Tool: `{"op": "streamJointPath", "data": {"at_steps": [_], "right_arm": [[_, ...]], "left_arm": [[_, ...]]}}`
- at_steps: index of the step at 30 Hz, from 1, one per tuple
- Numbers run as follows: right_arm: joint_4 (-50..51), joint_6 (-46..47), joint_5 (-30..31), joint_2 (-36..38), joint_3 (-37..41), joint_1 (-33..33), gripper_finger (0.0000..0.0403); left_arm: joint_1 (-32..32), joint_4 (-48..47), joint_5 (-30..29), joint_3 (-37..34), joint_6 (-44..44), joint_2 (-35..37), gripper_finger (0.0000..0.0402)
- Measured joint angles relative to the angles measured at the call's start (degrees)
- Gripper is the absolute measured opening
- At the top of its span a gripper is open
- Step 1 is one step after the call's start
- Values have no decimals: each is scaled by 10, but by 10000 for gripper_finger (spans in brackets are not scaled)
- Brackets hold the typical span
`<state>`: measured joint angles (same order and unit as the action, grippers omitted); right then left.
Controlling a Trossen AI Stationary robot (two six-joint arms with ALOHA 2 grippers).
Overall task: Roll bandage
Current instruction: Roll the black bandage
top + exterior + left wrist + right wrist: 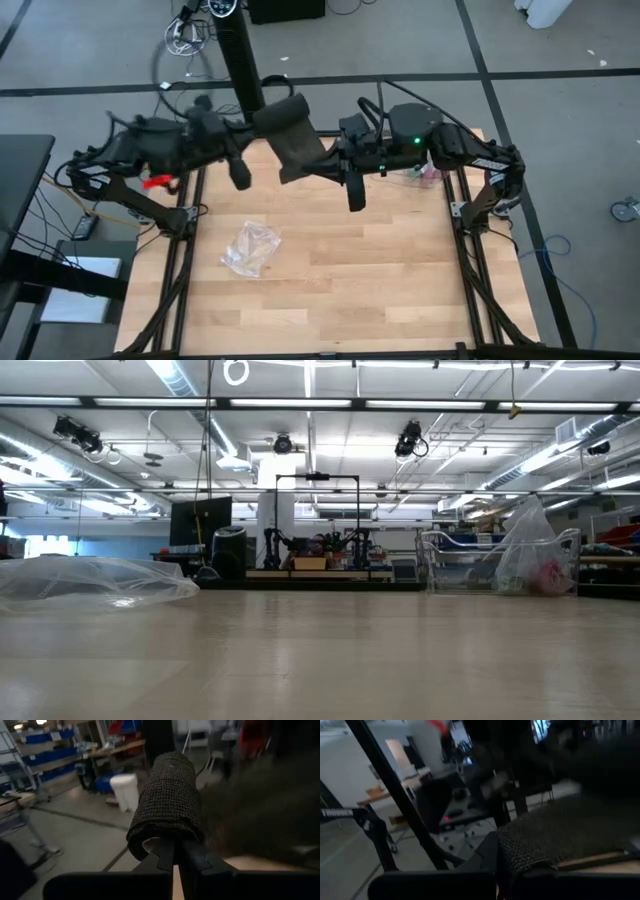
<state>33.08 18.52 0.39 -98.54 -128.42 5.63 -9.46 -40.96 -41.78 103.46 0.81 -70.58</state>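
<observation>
Bandage: the dark bandage [292, 135] hangs in the air over the far side of the table [330, 280], stretched between both arms.
Left claw: the left claw [172, 857] is pinched on the rolled end, probably to keep the roll tight.
Right claw: the right claw [502, 865] is pinched on the flat end, likely to pull it straight.
Bag: a clear plastic bag [250, 247] lies on the table, well apart.

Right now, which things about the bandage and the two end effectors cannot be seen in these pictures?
- High view: how far the bandage is rolled; the arms cover its ends.
- Low view: neither end effector appears; only the plastic bag shows.
- Left wrist view: the left end effector grips the rolled end, but the loose fabric beside it is blurred.
- Right wrist view: the right end effector is dark and blurred; its grip is unclear.
</observation>
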Motion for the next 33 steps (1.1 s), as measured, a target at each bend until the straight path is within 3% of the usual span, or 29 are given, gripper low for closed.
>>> {"op": "streamJointPath", "data": {"at_steps": [10,14,26,33], "right_arm": [[-46,24,2,3,0,-12,2],[-45,30,2,3,0,-27,1],[-2,73,40,3,0,-53,7],[42,104,42,3,0,-68,40]], "left_arm": [[0,9,27,-71,-15,-10,12],[-4,13,52,-72,-12,-25,12],[-39,25,54,-72,14,-48,12],[-56,44,55,-52,38,-47,12]]}}
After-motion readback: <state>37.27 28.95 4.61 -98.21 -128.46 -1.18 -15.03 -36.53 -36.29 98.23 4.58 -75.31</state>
